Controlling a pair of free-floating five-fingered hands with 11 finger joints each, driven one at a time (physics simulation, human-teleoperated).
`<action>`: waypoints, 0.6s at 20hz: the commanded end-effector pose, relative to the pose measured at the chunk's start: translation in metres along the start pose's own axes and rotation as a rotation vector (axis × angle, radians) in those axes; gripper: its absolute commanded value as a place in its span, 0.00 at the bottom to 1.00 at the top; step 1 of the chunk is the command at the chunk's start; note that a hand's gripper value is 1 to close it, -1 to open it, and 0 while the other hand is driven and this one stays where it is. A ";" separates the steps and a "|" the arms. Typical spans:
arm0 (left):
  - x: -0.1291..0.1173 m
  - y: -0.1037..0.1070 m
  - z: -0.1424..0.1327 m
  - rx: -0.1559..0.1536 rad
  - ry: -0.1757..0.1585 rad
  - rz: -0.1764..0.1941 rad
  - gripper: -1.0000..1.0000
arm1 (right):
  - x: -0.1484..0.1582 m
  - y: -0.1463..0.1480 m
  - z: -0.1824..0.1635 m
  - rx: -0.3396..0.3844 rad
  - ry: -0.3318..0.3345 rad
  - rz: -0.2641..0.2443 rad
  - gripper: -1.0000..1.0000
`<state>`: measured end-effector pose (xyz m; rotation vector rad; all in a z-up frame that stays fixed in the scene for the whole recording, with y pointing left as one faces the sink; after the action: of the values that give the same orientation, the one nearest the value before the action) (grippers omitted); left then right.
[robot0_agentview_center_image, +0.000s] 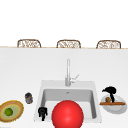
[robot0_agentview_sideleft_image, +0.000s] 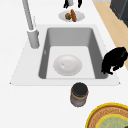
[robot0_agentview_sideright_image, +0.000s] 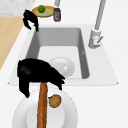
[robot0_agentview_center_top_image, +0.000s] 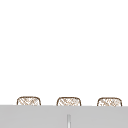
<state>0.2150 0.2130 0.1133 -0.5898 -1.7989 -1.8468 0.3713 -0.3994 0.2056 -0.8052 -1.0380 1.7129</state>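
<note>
At the far left of the counter sits a woven yellow plate (robot0_agentview_center_image: 11, 111) carrying a green lime (robot0_agentview_center_image: 9, 111). Just beside it, toward the sink, stands a dark jar (robot0_agentview_center_image: 29, 97), upright. The left hand (robot0_agentview_center_image: 42, 112) hovers at the sink's (robot0_agentview_center_image: 40, 100) front left corner, over the rim; in the left side view its fingers (robot0_agentview_sideleft_image: 110, 68) curl downward and enclose nothing. Inside the basin lies a white bowl (robot0_agentview_sideleft_image: 67, 65), upright, near the middle of the floor. A large red ball (robot0_agentview_center_image: 67, 114) covers the front of the basin in the front view. The faucet (robot0_agentview_center_image: 68, 72) rises behind the basin, centred.

To the right of the sink rests a white plate (robot0_agentview_center_image: 120, 108) holding a long brown stick (robot0_agentview_sideright_image: 43, 105) and a small round brown piece (robot0_agentview_sideright_image: 55, 101) just beside it. The right hand (robot0_agentview_center_image: 110, 90) hangs above the middle of the plate, fingers (robot0_agentview_sideright_image: 58, 81) bent downward over the upper end of the stick; whether they touch it cannot be determined.

Three wicker chair backs (robot0_agentview_center_image: 68, 44) line the far edge of the counter.
</note>
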 end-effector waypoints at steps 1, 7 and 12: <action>0.000 0.000 0.000 0.000 0.000 0.000 0.50 | -0.007 0.015 -0.008 0.093 -0.075 0.051 0.00; 0.000 0.000 0.000 0.000 0.000 0.000 0.50 | -0.006 0.041 -0.025 0.164 -0.108 0.019 0.00; 0.000 0.000 0.000 0.000 0.000 0.000 0.50 | -0.008 0.058 -0.044 0.246 -0.105 -0.008 0.00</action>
<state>0.2150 0.2130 0.1133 -0.5898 -1.7989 -1.8468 0.3842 -0.4061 0.1478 -0.6079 -0.9387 1.7806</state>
